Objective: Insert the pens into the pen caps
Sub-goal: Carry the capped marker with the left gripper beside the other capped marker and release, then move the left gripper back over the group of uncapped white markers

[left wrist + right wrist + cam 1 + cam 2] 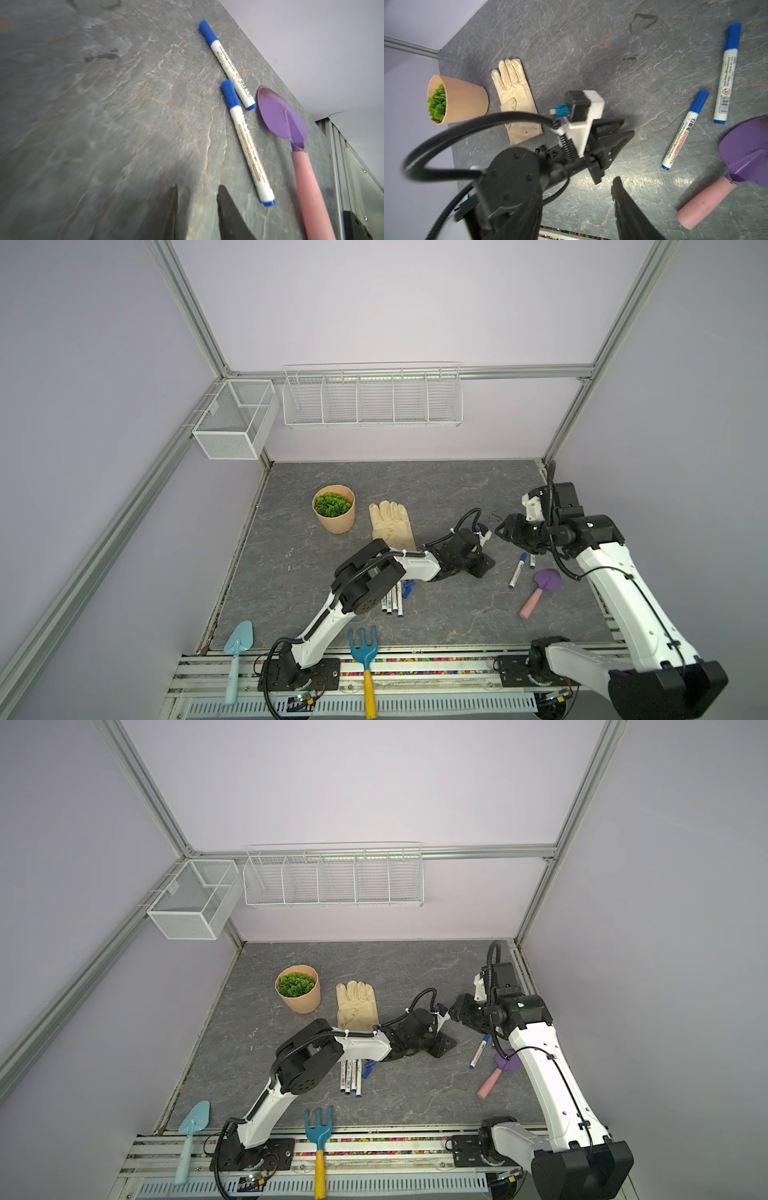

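Note:
Two pens wearing blue pen caps lie side by side near the right of the table: one pen (516, 571) (247, 143) (683, 131), and a second pen (226, 64) (726, 72) beyond it. Several uncapped pens (392, 601) (351, 1075) lie beside the left arm's elbow, with loose blue pen caps (408, 588) next to them. My left gripper (488, 565) (198, 187) is low over the table just left of the capped pair, open and holding nothing. My right gripper (500, 529) hovers above and behind it, open and empty; both fingers show.
A purple trowel with a pink handle (540, 591) lies right beside the capped pens. A glove (392, 524) and a potted plant (333, 509) sit at the middle left. A light-blue trowel (237, 655) and a blue rake (365, 659) rest at the front edge. Wire baskets (372, 396) hang on the wall.

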`<act>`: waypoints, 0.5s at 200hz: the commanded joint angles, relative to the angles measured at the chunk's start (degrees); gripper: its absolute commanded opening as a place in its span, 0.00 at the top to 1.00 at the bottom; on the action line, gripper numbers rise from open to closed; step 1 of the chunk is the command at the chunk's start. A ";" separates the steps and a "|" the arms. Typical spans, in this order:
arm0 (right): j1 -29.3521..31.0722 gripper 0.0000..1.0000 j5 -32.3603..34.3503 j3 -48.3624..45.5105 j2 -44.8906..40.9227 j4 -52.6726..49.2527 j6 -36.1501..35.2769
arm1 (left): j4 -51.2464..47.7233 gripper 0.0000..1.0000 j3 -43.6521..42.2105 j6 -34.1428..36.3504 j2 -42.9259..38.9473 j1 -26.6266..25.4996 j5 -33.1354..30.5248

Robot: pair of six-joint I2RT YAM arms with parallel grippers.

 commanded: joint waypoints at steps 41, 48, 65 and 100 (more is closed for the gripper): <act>8.15 0.44 2.28 -3.06 2.95 4.02 -2.13 | 3.58 0.59 -28.26 -0.61 -30.63 1.40 -21.87; 8.57 0.44 2.24 -3.10 3.11 4.77 -2.18 | 3.23 0.60 -32.23 -1.99 -34.47 1.40 -24.68; 9.46 0.44 2.26 -2.69 4.05 5.25 -2.42 | -1.42 0.59 -39.71 -5.23 -43.82 1.40 -31.33; 12.66 0.45 2.77 -1.70 7.57 5.67 -3.24 | -18.33 0.55 -48.01 -9.45 -58.41 1.40 -38.54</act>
